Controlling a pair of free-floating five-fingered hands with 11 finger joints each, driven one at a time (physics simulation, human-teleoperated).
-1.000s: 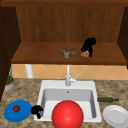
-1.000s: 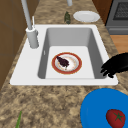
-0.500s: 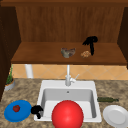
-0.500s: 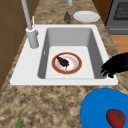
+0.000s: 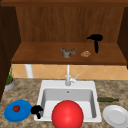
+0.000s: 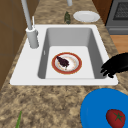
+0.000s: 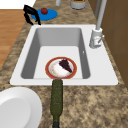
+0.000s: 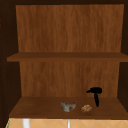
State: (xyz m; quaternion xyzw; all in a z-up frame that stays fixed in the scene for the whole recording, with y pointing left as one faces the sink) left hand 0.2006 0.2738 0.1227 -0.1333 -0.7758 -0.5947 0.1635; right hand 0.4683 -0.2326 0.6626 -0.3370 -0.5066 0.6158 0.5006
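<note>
**Right hand above the shelf beside the brown lump**

The small brown lump (image 5: 85, 54) lies on the lower cabinet shelf (image 5: 37, 56), just right of a grey, rock-like lump (image 5: 68, 52). The same pair shows in the upper view, brown lump (image 8: 86, 108) beside grey one (image 8: 68, 106), both near the front edge of the shelf (image 8: 35, 107).

The right hand (image 5: 95, 38) hangs above the shelf, just right of the brown lump and apart from it. Its fingers point left, with the thumb hanging down toward the shelf board; it holds nothing. In the upper view the right hand (image 8: 95, 91) has the same pose, fingers pointing left and nothing in them.

Below the shelf sits the white sink (image 5: 45, 86), its tap (image 5: 68, 76) at the back. In the basin lies a red-rimmed plate (image 6: 67, 63) with a dark piece of food on it. A large red ball (image 5: 67, 115) shows at the front of the sink.

The left hand (image 5: 37, 110) hovers at the sink's front left corner, fingers curled downward around nothing, just beside a blue plate (image 5: 17, 111) that carries a tomato (image 5: 16, 108). In the left side view the left hand (image 6: 117, 65) is over the sink's rim.

Right of the sink lie a dark green bottle (image 5: 107, 99) on its side and a white plate (image 5: 116, 115).
</note>
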